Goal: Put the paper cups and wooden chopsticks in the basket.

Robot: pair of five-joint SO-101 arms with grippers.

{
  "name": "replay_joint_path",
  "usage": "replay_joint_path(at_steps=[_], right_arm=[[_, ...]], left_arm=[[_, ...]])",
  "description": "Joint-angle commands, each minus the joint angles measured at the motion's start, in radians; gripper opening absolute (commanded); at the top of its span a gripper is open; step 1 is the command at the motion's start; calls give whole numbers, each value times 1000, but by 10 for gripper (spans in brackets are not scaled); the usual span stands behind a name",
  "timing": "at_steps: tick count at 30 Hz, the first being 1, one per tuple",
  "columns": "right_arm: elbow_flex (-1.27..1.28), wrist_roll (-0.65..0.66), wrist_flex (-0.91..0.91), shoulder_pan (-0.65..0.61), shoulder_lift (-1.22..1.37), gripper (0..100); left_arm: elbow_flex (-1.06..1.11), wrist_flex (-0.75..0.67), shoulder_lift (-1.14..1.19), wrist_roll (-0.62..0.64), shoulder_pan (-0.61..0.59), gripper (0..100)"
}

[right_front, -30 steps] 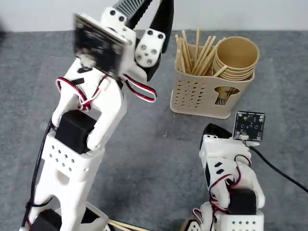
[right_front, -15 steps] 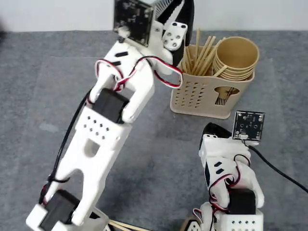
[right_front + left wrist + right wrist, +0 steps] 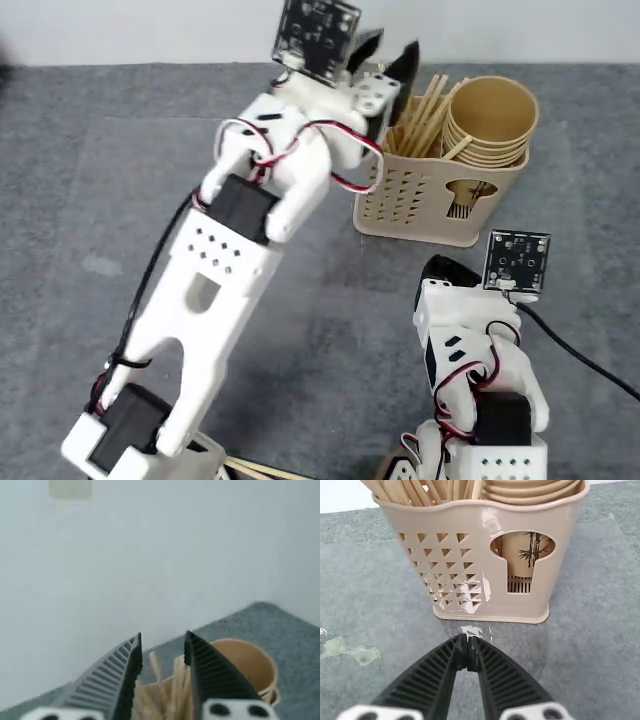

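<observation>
A beige slotted basket [image 3: 430, 205] stands at the back right of the table. It holds a stack of paper cups [image 3: 492, 118] and several wooden chopsticks [image 3: 418, 108] standing upright. My left gripper [image 3: 386, 54] hovers open just above the chopstick tops at the basket's left end, holding nothing. From the left wrist, its gripper [image 3: 162, 642] frames the chopsticks [image 3: 172, 692], with the cups [image 3: 250, 662] beside them. My right gripper [image 3: 467, 643] is shut and empty, low over the table in front of the basket [image 3: 490, 565]. Two more chopsticks lie at the front edge.
The grey mat [image 3: 330, 330] covers the table, with open room between the two arms and left of the basket. The right arm's base [image 3: 480, 400] sits at the front right. A pale wall [image 3: 150, 555] rises behind the table.
The left arm has swung right and stretched toward the basket, bringing its open gripper over the chopsticks. The right arm has stayed still.
</observation>
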Motion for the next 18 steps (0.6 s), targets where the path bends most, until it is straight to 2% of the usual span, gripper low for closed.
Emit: replay_joint_path(at_steps=[1, 4, 18], right_arm=[[-9, 2, -21, 7, -15, 9], [-9, 2, -21, 7, -15, 9], [-9, 2, -22, 5, -8, 9]], left_arm=[[-61, 84, -80, 2, -43, 160], [-62, 192, -150, -35, -55, 160], [-58, 924, -282, -497, -57, 159]])
